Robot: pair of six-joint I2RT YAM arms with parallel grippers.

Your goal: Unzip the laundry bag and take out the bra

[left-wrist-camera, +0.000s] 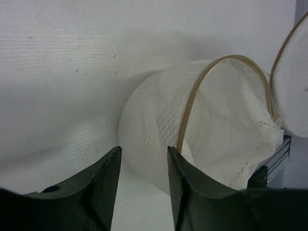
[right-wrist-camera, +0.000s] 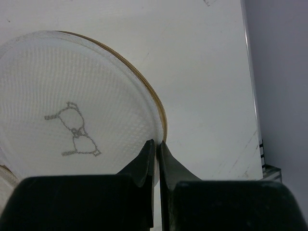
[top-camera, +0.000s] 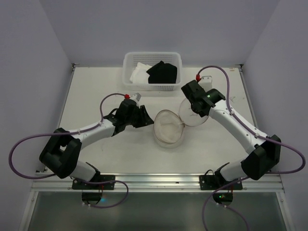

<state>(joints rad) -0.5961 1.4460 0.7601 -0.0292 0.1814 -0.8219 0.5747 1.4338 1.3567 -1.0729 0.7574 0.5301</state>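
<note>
The laundry bag (top-camera: pixel 168 129) lies on its side mid-table, its zip open and its mouth facing up and right. Its round flat lid (top-camera: pixel 193 114) with the black bra icon (right-wrist-camera: pixel 74 132) stands folded back. My right gripper (right-wrist-camera: pixel 156 143) is shut on the lid's zip rim (right-wrist-camera: pixel 161 113). My left gripper (left-wrist-camera: pixel 144 150) is open, held above the table, just left of the bag's mesh wall (left-wrist-camera: pixel 154 125); its right fingertip (left-wrist-camera: pixel 172 154) is close to the tan zip band (left-wrist-camera: pixel 190 110). I cannot make out a bra inside the bag.
A white perforated basket (top-camera: pixel 153 54) stands at the back middle, holding a black garment (top-camera: pixel 162 73) and a white cloth (top-camera: pixel 138 73). The table's right edge (right-wrist-camera: pixel 250 96) runs close to the right gripper.
</note>
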